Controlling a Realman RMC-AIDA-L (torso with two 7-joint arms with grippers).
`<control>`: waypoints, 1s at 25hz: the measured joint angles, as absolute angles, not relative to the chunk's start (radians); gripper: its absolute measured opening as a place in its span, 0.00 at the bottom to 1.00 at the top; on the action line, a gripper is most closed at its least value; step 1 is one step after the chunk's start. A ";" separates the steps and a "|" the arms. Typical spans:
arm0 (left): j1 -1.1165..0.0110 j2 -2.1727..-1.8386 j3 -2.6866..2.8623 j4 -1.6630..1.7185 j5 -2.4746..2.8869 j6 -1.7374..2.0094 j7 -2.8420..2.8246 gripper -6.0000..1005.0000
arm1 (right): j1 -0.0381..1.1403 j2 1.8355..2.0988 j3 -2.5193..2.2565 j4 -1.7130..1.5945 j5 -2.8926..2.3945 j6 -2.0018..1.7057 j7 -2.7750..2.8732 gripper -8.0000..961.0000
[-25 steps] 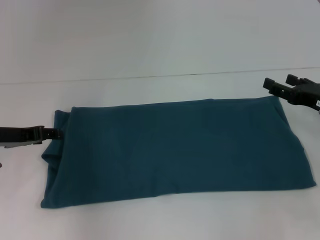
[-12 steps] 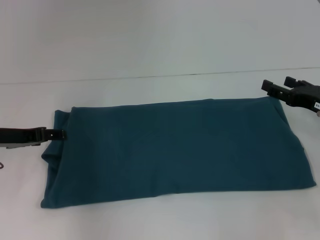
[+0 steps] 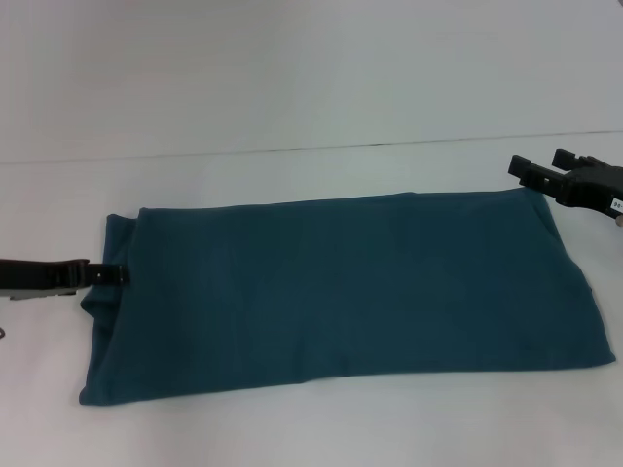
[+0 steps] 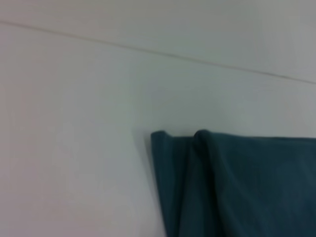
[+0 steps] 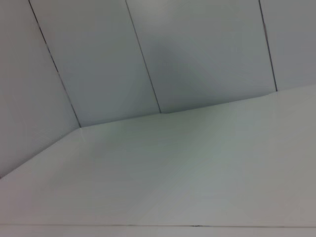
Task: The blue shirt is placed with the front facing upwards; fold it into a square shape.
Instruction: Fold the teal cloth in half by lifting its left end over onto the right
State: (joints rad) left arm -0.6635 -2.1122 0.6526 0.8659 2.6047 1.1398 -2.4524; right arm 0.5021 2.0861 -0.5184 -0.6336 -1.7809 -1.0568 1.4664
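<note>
The blue shirt (image 3: 341, 287) lies flat on the white table (image 3: 292, 428), folded into a long teal rectangle with plain fabric showing on top. My left gripper (image 3: 115, 275) reaches in low from the left, and its tip overlaps the shirt's left edge, where the cloth is bunched. My right gripper (image 3: 542, 165) hovers open just past the shirt's far right corner with nothing between its fingers. The left wrist view shows one folded corner of the shirt (image 4: 237, 187) on the table. The right wrist view shows only table and wall.
A thin seam (image 3: 292, 149) runs across the table behind the shirt. White table surface surrounds the shirt on all sides, and grey wall panels (image 5: 197, 49) stand beyond it.
My left gripper has slid a little toward the near side along the shirt's left edge. The right gripper and the shirt have barely moved.
</note>
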 joint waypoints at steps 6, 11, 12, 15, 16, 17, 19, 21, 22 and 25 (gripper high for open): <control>-0.661 -2.112 0.651 0.846 2.615 1.127 -2.456 0.88 | 0.503 2.086 -0.518 -0.633 -1.781 -1.057 1.466 0.91; -0.659 -2.112 0.652 0.836 2.617 1.121 -2.456 0.88 | 0.503 2.086 -0.524 -0.633 -1.781 -1.057 1.466 0.91; -0.659 -2.113 0.653 0.835 2.617 1.120 -2.456 0.88 | 0.503 2.086 -0.525 -0.633 -1.781 -1.057 1.466 0.91; -0.660 -2.113 0.653 0.826 2.617 1.115 -2.456 0.87 | 0.503 2.086 -0.525 -0.633 -1.781 -1.057 1.466 0.91; -0.660 -2.113 0.653 0.824 2.617 1.114 -2.456 0.87 | 0.503 2.086 -0.525 -0.633 -1.781 -1.057 1.466 0.91; -0.660 -2.113 0.654 0.824 2.617 1.112 -2.456 0.87 | 0.503 2.086 -0.525 -0.634 -1.781 -1.057 1.466 0.91; -0.660 -2.114 0.654 0.821 2.617 1.106 -2.456 0.87 | 0.503 2.086 -0.525 -0.633 -1.781 -1.057 1.466 0.91; -0.661 -2.115 0.654 0.816 2.617 1.104 -2.456 0.87 | 0.503 2.086 -0.525 -0.634 -1.781 -1.057 1.466 0.91; -0.661 -2.115 0.653 0.812 2.617 1.103 -2.456 0.87 | 0.503 2.086 -0.525 -0.634 -1.781 -1.057 1.466 0.91; -0.662 -2.115 0.654 0.802 2.617 1.102 -2.456 0.87 | 0.503 2.086 -0.524 -0.634 -1.781 -1.057 1.466 0.91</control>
